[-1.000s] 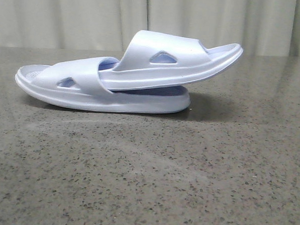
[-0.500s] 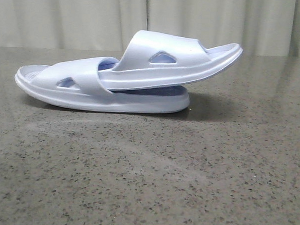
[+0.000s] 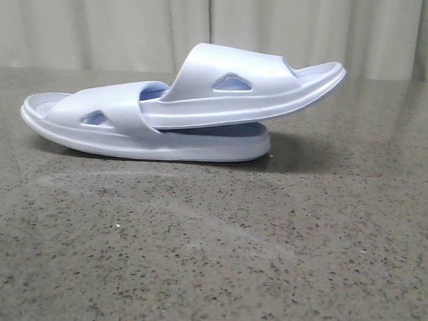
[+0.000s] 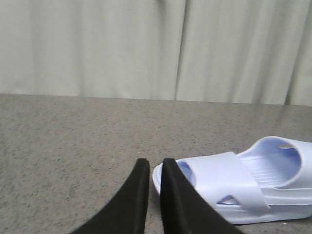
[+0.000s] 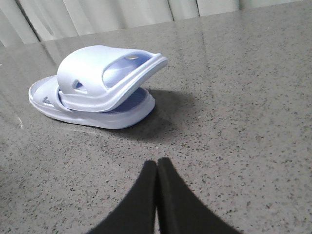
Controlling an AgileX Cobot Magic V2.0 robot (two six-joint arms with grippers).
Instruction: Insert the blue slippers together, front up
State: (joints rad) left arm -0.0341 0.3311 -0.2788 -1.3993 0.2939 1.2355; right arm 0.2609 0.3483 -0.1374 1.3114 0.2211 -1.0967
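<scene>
Two blue slippers (image 3: 181,106) lie nested on the table (image 3: 266,262), long axis running left-right, one tucked under the other's strap. Left gripper (image 4: 155,168), fingers nearly together and empty, sits just beside their end; right gripper (image 5: 157,168), closed and empty, waits farther off.

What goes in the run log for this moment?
slippers: upper slipper nested in lower slipper | left hand: shut, empty | right hand: shut, empty
</scene>
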